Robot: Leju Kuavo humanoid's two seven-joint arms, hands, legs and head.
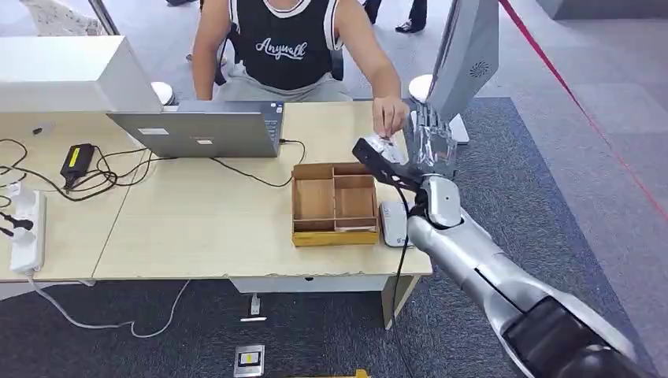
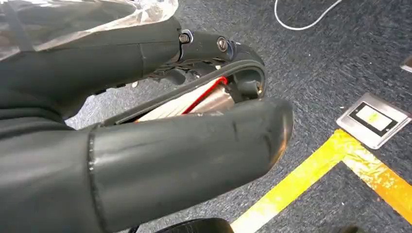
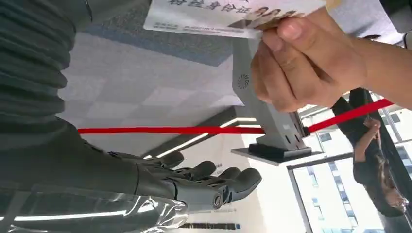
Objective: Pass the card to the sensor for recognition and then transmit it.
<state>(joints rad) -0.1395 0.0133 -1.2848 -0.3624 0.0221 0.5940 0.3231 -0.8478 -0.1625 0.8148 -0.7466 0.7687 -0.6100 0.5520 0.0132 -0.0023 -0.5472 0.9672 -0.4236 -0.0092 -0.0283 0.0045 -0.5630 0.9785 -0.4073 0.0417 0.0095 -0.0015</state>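
Note:
In the right wrist view a person's hand (image 3: 301, 58) pinches the white printed card (image 3: 218, 14) by one end. My right hand (image 3: 194, 182) lies with its fingers stretched out, well apart from the card and holding nothing. In the head view my right hand (image 1: 431, 142) is raised over the table's right end, just below the person's hand (image 1: 388, 114), with the card (image 1: 385, 145) between them. The white card sensor (image 1: 391, 223) lies on the table beside the wooden box. My left hand (image 2: 194, 111) hangs above the carpet with nothing in it.
A compartmented wooden box (image 1: 335, 203) sits on the table (image 1: 197, 228) left of the sensor. A laptop (image 1: 201, 130), cables and a power strip (image 1: 24, 232) lie further left. A grey screen on a stand (image 1: 465, 55) rises at the table's right. The person sits across the table.

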